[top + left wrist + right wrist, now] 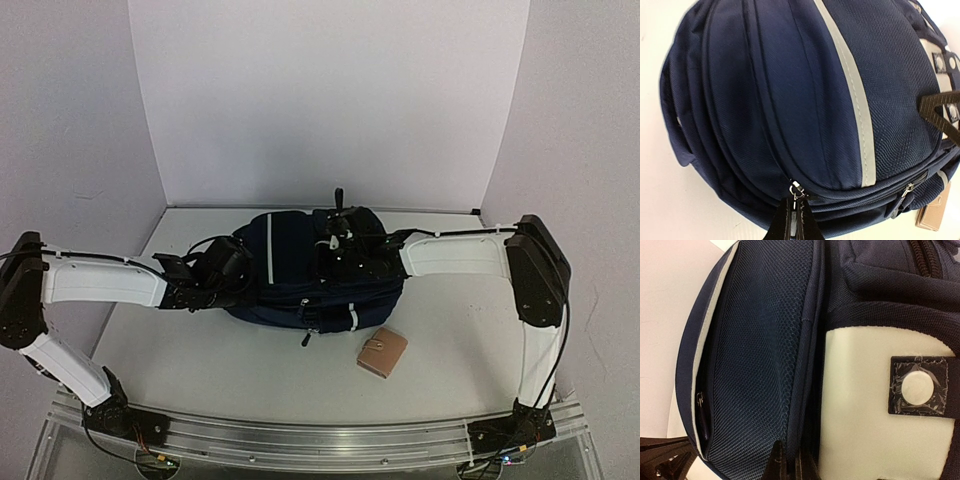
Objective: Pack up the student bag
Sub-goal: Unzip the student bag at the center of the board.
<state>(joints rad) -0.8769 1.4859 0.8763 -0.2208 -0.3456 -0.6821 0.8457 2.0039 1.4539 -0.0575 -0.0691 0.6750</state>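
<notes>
The student bag [290,265] lies on its side in the middle of the table, navy blue with a white stripe [856,95]. My left gripper [238,276] is at the bag's left end. In the left wrist view the gripper [795,220] is shut on a silver zipper pull [796,193] at the end of a closed zipper. My right gripper [350,250] rests on top of the bag. In the right wrist view the gripper [796,466] is shut on a navy fabric seam [807,365] between the mesh pocket [755,365] and the white patch [860,410].
A small brown wallet-like case [382,353] lies on the table just in front of the bag's right end, and also shows as a tan case [935,215] in the left wrist view. White walls close in the back and both sides.
</notes>
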